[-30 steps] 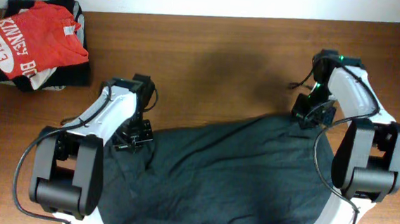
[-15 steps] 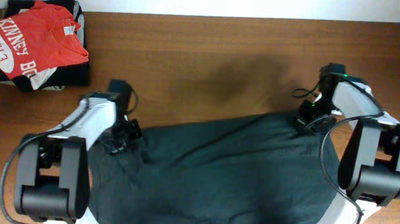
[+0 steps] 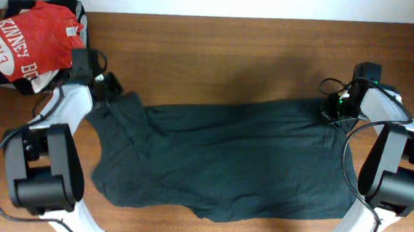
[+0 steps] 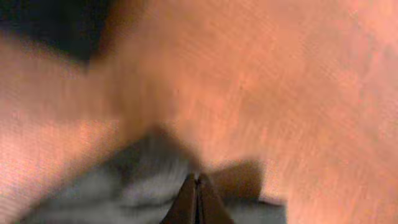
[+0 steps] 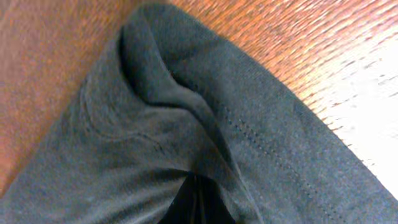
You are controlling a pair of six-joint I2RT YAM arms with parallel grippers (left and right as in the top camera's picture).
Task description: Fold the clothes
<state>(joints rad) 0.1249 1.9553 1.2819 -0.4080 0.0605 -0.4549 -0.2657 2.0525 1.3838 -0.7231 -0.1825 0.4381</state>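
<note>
Shirt (image 3: pixel 226 161) spread flat on table (image 3: pixel 233 52), right of red shirt (image 3: pixel 33 38). My left gripper (image 3: pixel 108 98) pinches corner nearest red shirt; right gripper (image 3: pixel 331 114) pinches far corner. Risks, as I judge them: thin grip slips under tension; left arm snags red shirt.

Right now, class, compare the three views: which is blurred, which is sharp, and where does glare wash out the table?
Left wrist: heavy blur throughout, the black T-shirt only a grey smear. Right wrist: sharp enough to show the shirt's stitching, with glare bleaching the table at the right. Overhead: evenly lit and crisp.
</note>
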